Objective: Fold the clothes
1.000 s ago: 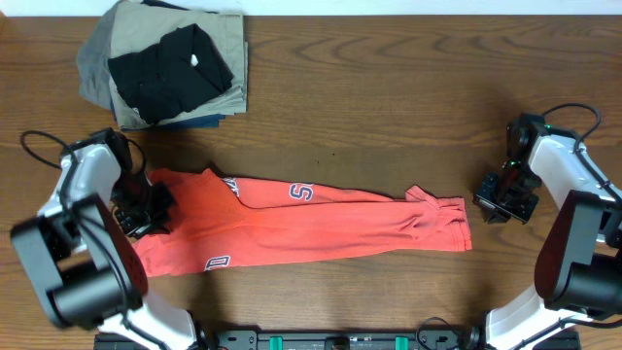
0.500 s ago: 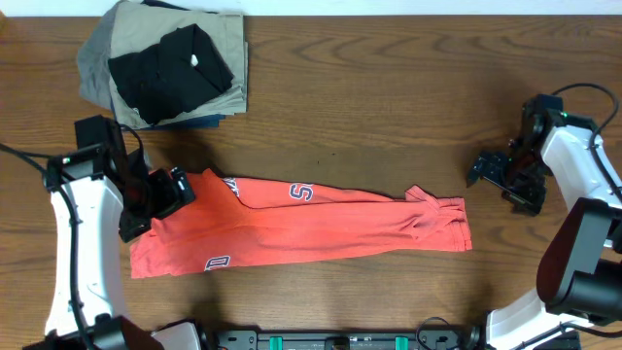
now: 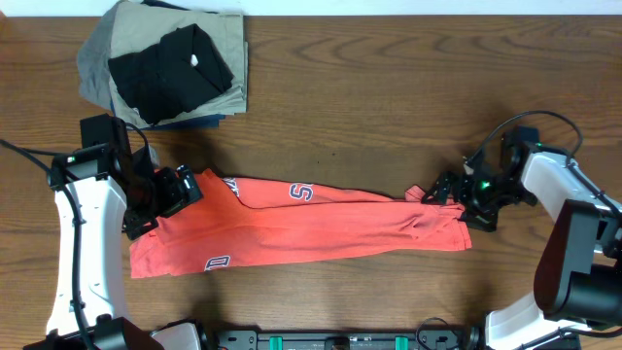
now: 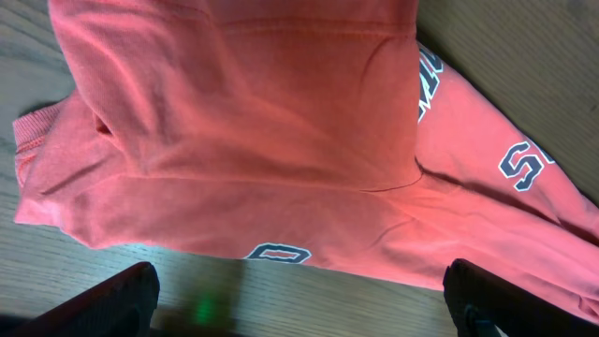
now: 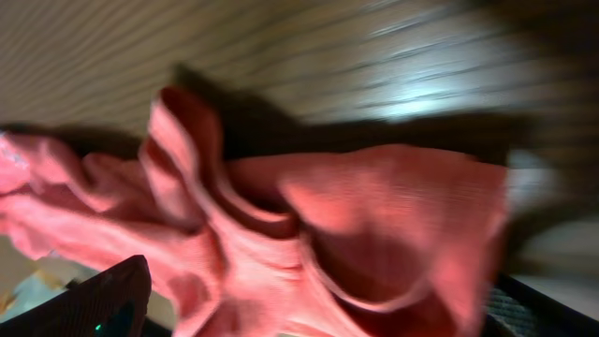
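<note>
The right gripper (image 3: 455,194) has swung in to the right end of the coral T-shirt (image 3: 311,228), and the left gripper (image 3: 181,189) has let go at the left end; both stand with jaws spread, holding nothing. The shirt lies as a long strip across the near side of the table (image 3: 389,107), with a pile of folded garments (image 3: 165,68) at the far left corner.

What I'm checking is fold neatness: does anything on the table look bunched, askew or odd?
The orange T-shirt lies as a long strip, but its right end is bunched into ridges rather than flat, and the strip narrows toward it. The stack of folded garments sits untidily, edges misaligned.
</note>
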